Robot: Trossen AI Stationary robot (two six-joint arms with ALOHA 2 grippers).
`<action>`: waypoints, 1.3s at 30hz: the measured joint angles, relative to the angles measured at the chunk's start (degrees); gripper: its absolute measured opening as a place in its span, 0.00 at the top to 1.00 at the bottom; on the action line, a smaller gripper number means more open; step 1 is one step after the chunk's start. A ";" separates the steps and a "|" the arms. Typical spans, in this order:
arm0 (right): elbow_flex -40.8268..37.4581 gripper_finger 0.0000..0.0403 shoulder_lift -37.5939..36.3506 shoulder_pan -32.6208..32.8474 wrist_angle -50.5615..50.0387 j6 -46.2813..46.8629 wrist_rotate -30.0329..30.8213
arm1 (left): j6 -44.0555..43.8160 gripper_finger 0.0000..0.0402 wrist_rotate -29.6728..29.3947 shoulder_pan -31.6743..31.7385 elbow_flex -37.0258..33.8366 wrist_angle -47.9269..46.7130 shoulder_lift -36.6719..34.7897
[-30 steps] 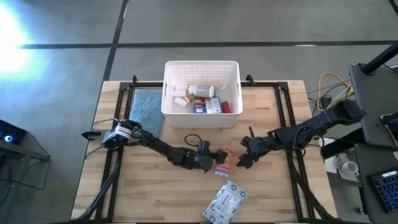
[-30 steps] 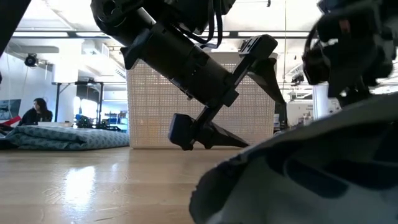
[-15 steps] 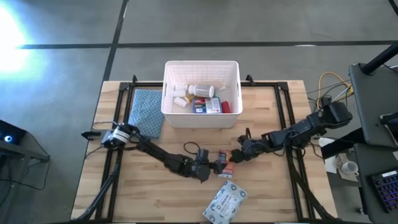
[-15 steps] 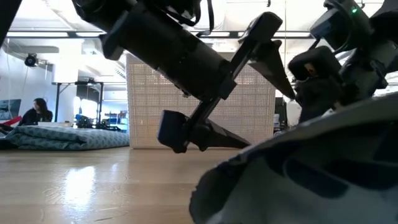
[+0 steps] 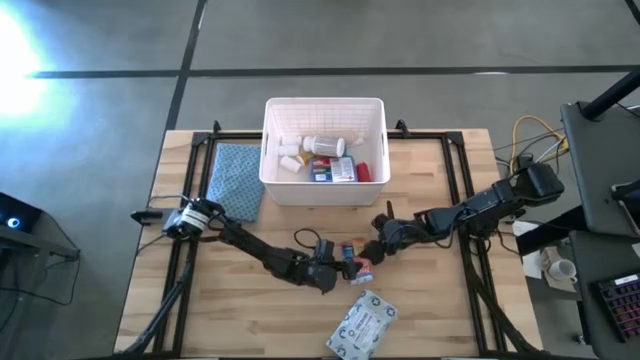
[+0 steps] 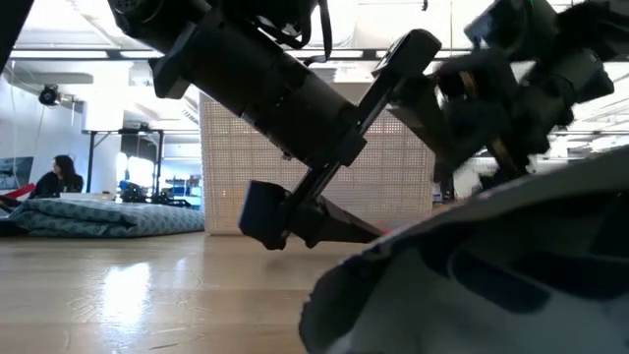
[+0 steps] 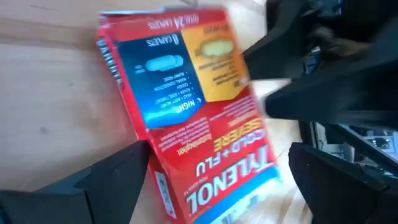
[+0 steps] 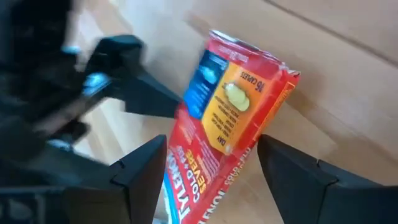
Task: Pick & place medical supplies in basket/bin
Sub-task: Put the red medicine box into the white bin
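Observation:
The red cold-and-flu box (image 5: 357, 263) sits tilted at mid-table between both grippers. My left gripper (image 5: 346, 265) reaches in from the left and is open, with the box (image 7: 199, 124) between its fingers. My right gripper (image 5: 372, 251) comes in from the right and is open. Its fingers stand on either side of the box's orange-panel end (image 8: 233, 106); I cannot tell whether they touch it. The white bin (image 5: 325, 101) at the far side holds pill bottles and boxes (image 5: 322, 160). A grey-white pack (image 5: 362, 325) lies flat near the near edge. My left gripper is open around the box's Tylenol end, coming level from the table's left. One finger (image 7: 124, 171) lies against the box's long side (image 7: 155, 180); the other finger (image 7: 323, 171) stands a little apart. The box sits tilted between them.
A blue cloth (image 5: 235, 180) lies left of the bin. The pack fills the low view's foreground (image 6: 472, 275). Black frame rails run along the table's left and right sides. A cup and cables sit off the table's right edge (image 5: 560, 268).
My right gripper has moved toward the table's left, up to the box and my left gripper, so that its fingers now flank the box's end. My left gripper has shifted slightly toward the near edge with the box, which now shows narrower from above.

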 joint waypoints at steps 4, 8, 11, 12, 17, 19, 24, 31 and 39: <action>1.29 0.40 -0.22 0.17 -0.26 -9.02 -0.79 | 1.23 0.10 1.30 -0.40 -0.04 0.31 0.00; 3.11 0.40 -0.28 0.29 0.82 -12.16 -1.57 | 2.41 0.10 2.42 -0.85 -0.06 0.54 0.00; 4.12 0.40 1.00 0.32 0.58 -12.26 -2.40 | 2.64 0.10 1.83 -0.84 -0.24 0.72 0.00; 4.52 0.40 1.51 0.36 0.61 -12.31 -2.98 | 2.63 0.10 1.63 -0.77 -0.25 0.70 0.00; 6.33 0.40 5.97 0.31 0.78 -10.47 -6.60 | 3.35 0.10 2.17 -0.90 -0.37 0.35 0.00; 7.32 0.40 7.80 0.29 0.72 -10.39 -7.50 | 3.81 0.10 2.43 -0.92 -0.37 0.19 0.00; 8.93 0.42 10.22 0.27 0.59 -9.03 -7.73 | 4.61 0.10 2.19 -1.34 -0.37 0.28 0.00; 10.16 0.55 10.47 0.27 -1.47 -9.64 -8.10 | 4.44 0.10 0.90 -3.47 -0.05 0.74 0.00; 11.50 0.81 10.27 0.27 -3.73 -10.90 -7.41 | 2.43 0.10 -1.94 -7.13 0.18 0.84 -0.42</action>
